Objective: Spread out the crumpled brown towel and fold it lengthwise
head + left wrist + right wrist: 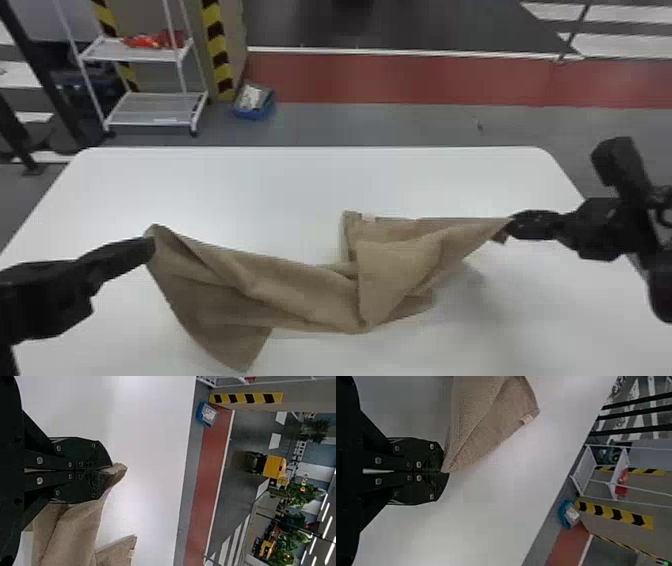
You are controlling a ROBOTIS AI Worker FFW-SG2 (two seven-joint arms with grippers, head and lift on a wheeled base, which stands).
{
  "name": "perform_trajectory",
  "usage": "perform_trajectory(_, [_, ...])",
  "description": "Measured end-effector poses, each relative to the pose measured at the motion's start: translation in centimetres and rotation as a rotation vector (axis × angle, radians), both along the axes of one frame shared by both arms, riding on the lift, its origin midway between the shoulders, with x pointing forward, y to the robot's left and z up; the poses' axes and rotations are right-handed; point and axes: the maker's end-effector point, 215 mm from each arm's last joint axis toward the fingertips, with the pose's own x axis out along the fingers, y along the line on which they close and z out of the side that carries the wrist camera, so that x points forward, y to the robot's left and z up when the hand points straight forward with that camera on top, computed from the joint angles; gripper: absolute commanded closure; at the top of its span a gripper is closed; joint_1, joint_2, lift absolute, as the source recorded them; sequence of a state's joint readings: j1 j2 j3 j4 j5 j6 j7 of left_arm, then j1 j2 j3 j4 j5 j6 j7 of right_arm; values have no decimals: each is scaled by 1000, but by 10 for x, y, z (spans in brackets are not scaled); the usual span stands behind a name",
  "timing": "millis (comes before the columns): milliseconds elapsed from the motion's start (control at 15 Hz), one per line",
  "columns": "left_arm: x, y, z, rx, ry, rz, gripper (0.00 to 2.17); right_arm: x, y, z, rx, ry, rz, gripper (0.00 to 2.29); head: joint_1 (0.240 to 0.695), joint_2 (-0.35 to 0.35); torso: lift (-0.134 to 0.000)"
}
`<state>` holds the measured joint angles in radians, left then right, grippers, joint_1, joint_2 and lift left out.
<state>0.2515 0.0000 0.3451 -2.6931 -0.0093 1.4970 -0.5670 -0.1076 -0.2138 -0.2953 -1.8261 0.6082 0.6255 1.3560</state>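
Closest to the head camera you've got your left gripper point(150, 245), fingers clamped on one end of the brown towel point(295, 295). Your right gripper point(442, 472) is pinched shut on another bit of it, over at the far end. So the towel's strung out between the two, a lot of it sagging over the white table point(300, 185).

Progress-wise, I'd call it early days, honestly. Both ends are grabbed and it's pulled out sideways, but that's about it. You've got a flap point(390, 275) doubled over around the middle, plus a loose corner point(240, 350) drooping toward you. Looks to me like the spreading is maybe half done: the bunched middle needs opening and the whole thing laying flat. Lengthwise fold? Not begun, as far as I can tell.
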Motion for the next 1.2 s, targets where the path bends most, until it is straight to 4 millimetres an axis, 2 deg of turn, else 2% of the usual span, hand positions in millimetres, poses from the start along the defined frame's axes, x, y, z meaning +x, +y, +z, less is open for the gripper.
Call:
perform_trajectory(133, [2,-11,9,-24,-33,-50,1703,-4,-5,46,-26,-125,18,1565,695,-87,-124])
perform_trajectory(333, [9,-21,29,-31,-109,-114,1703,-13,-9,88,-66,-225,19,1561,695,-103,-124])
perform_trajectory(533, [16,-2,58,-5,-183,-83,1700,-12,-42,143,-10,-330,-64,1561,695,-119,-124])
perform_trajectory(667, [19,9,79,4,-230,-63,1700,-8,-65,172,51,-371,-139,1565,656,-133,-124])
perform_trajectory(800, [20,15,86,4,-246,-57,1700,-6,-78,189,84,-399,-175,1561,627,-143,-124])
perform_trajectory(933, [21,19,81,3,-234,-47,1700,-5,-83,201,104,-417,-190,1565,615,-147,-124])
perform_trajectory(1200, [37,16,82,-12,-242,-48,1700,3,-80,206,142,-403,-206,1561,596,-142,-124])
